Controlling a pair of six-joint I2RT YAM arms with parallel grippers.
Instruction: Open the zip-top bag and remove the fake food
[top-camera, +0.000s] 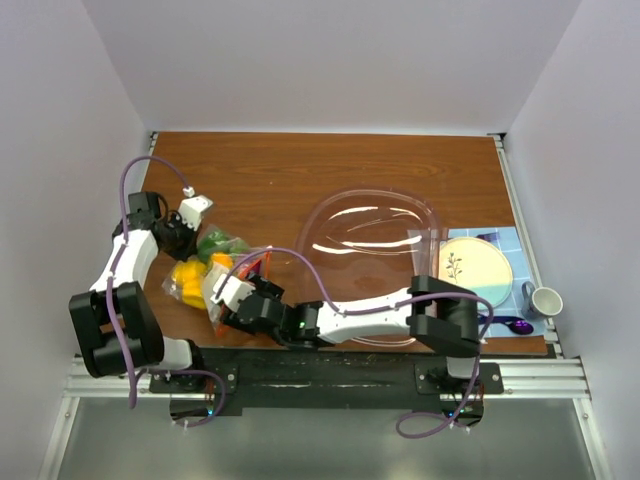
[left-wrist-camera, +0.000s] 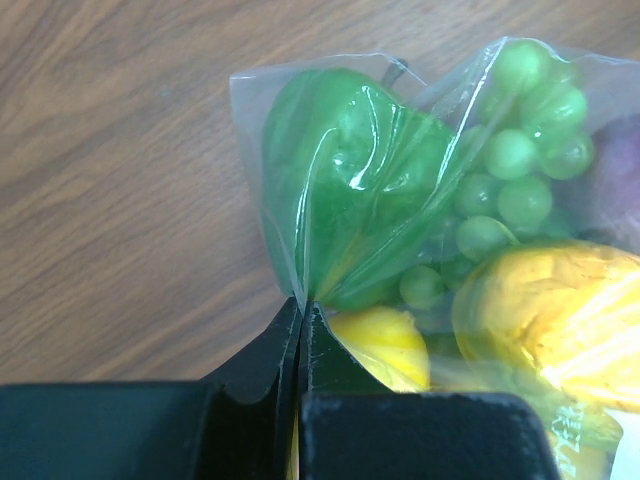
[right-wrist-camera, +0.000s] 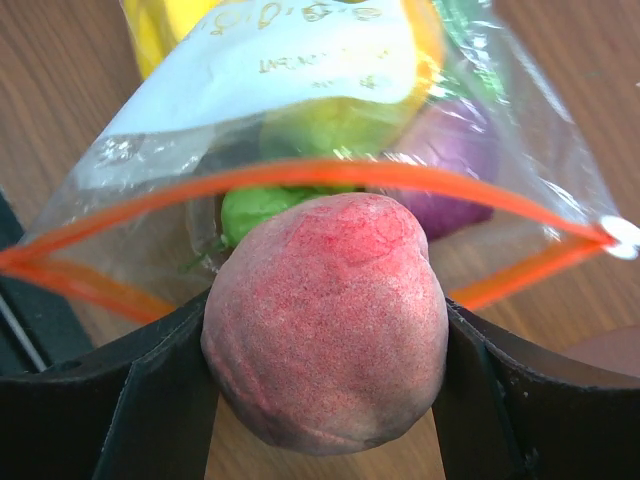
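Right wrist — zip-top bag (right-wrist-camera: 320, 110) cropped

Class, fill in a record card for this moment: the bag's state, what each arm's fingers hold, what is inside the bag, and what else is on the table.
Bag: zip-top bag open, its orange strip parted
Left fingers: shut, pinching the bag's edge
Right fingers: shut on a pink-red fruit at the bag's mouth
Inside the bag: green grapes, yellow pieces, purple piece
Also on table: clear bowl, plate, mug
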